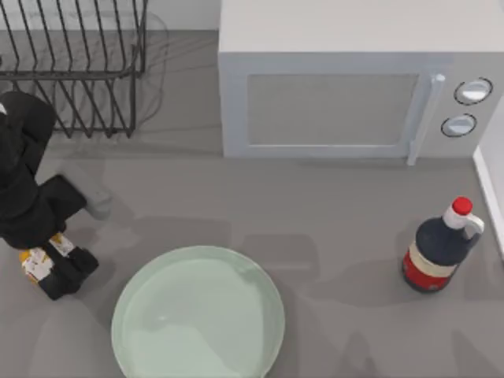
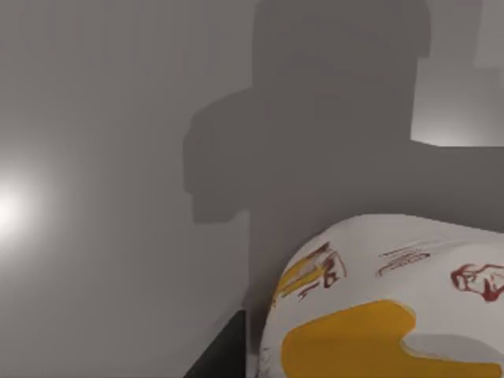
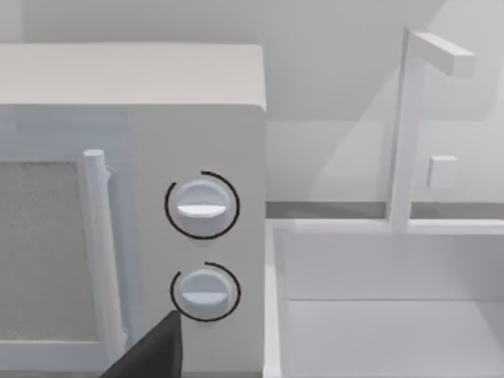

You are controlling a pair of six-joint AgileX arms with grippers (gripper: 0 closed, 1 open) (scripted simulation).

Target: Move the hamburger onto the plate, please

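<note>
The hamburger (image 1: 35, 264), a small white-wrapped lump with orange and yellow patches, sits at the table's left edge. My left gripper (image 1: 53, 266) is shut on it, and its black fingers cover the hamburger's middle. In the left wrist view the hamburger (image 2: 394, 307) is very close, with a dark finger edge beside it. The pale green plate (image 1: 197, 315) lies near the front edge, just right of the hamburger and apart from it. A dark part of my right gripper (image 3: 153, 350) shows in front of the microwave's knobs.
A white microwave (image 1: 346, 94) stands at the back right and a black wire rack (image 1: 75, 63) at the back left. A dark bottle with a red cap (image 1: 437, 248) stands at the right. A white basin edge (image 1: 492, 181) runs along the far right.
</note>
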